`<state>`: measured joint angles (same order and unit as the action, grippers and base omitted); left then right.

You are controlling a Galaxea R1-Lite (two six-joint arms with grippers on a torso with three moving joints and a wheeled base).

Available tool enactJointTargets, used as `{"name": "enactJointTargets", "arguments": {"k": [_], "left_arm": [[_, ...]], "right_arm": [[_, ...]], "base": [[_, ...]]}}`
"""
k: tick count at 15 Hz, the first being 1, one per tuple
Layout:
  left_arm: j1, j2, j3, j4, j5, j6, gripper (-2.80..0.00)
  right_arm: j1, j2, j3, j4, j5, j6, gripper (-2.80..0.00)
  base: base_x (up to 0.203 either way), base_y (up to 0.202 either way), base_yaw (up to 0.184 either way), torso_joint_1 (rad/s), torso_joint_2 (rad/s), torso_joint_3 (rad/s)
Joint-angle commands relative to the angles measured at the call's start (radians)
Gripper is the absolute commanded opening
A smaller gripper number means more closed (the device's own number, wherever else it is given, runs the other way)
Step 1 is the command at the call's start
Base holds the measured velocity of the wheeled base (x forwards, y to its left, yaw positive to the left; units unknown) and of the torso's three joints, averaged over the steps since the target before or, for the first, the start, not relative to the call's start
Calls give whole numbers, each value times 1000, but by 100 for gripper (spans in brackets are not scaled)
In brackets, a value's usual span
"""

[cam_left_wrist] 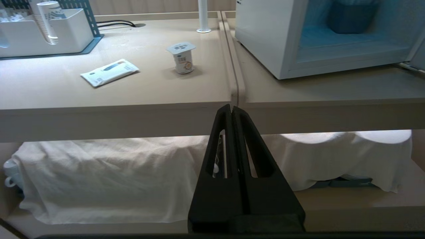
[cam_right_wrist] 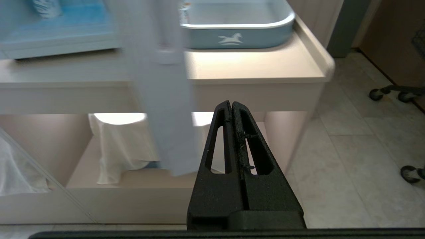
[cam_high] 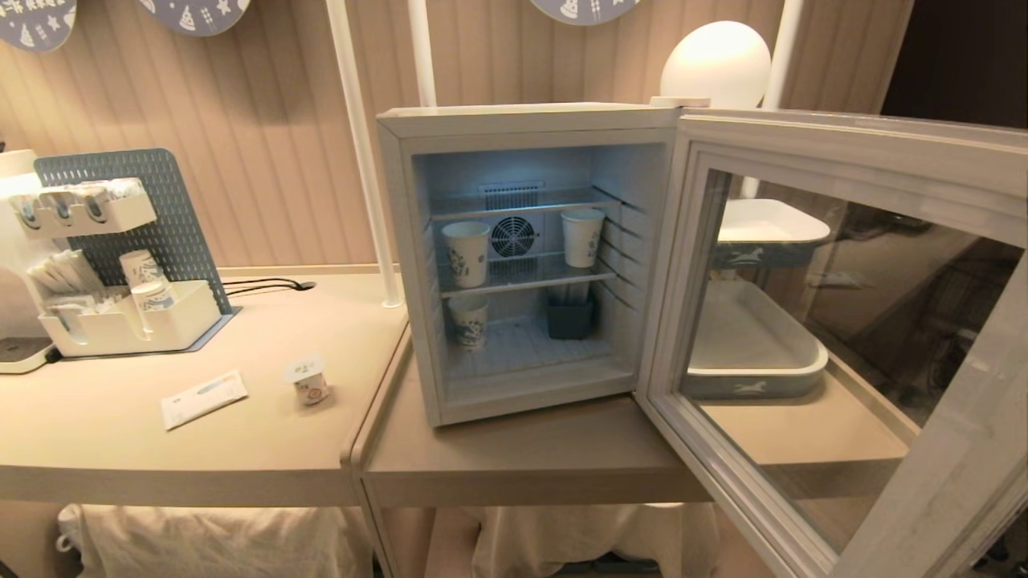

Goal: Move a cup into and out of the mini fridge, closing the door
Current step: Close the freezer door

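The small white yogurt-style cup with its square foil lid stands upright on the beige countertop, out in the open to the left of the white boxy mini fridge, with a flat white sachet lying just beside it on the far side from the fridge. The fridge's glass-windowed, pale grey-blue door is swung wide open to the right, and the lit interior shows two taller white paper cups on the wire shelf, a third below, and a small dark bin on the floor of the cabinet. Through the door glass a blue-and-white tray sits on the counter. Neither arm reaches the counter: the left gripper hangs low in front of the counter edge with its black fingers pressed together and empty, and the right gripper sits likewise below the counter near the door's edge, fingers closed on nothing. White cloth drapes the shelf underneath.
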<state>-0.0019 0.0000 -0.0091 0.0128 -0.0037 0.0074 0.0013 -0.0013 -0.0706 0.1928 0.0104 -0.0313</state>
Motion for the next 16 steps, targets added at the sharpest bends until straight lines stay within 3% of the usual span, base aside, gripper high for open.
{"name": "enactJointTargets", "arguments": {"k": [1,5,7,9,12,14,15,16], "left_arm": [[0,0,0,-2,0,-1,-280],[0,0,0,-4,1,-1,-280],[-1,0,1,-4,1,-1,-280],[0,0,1,-4,1,-3,-280],[0,0,1,-4,1,-3,-280],[0,0,1,-4,1,-3,-280],[0,0,1,-4,1,-3,-280],[-1,0,1,-4,1,-3,-280]], "right_arm": [[0,1,0,1,0,-1,-280],[-1,6,-25,-4,0,8,-280],[0,104,-146,-8,-4,50,-280],[0,328,-274,-12,-30,130,-280],[-23,861,-447,-91,-17,222,-280],[-73,1173,-542,-217,148,265,-280],[-110,1305,-595,-279,328,285,-280],[-144,1398,-642,-328,564,303,-280]], "base": [[0,-193,1,2,8,4],[0,-164,2,1,1,3],[0,-45,10,1,1,3],[0,0,0,0,0,0],[0,0,0,0,0,0],[0,0,0,0,0,0],[0,0,0,0,0,0],[0,0,0,0,0,0]]}}
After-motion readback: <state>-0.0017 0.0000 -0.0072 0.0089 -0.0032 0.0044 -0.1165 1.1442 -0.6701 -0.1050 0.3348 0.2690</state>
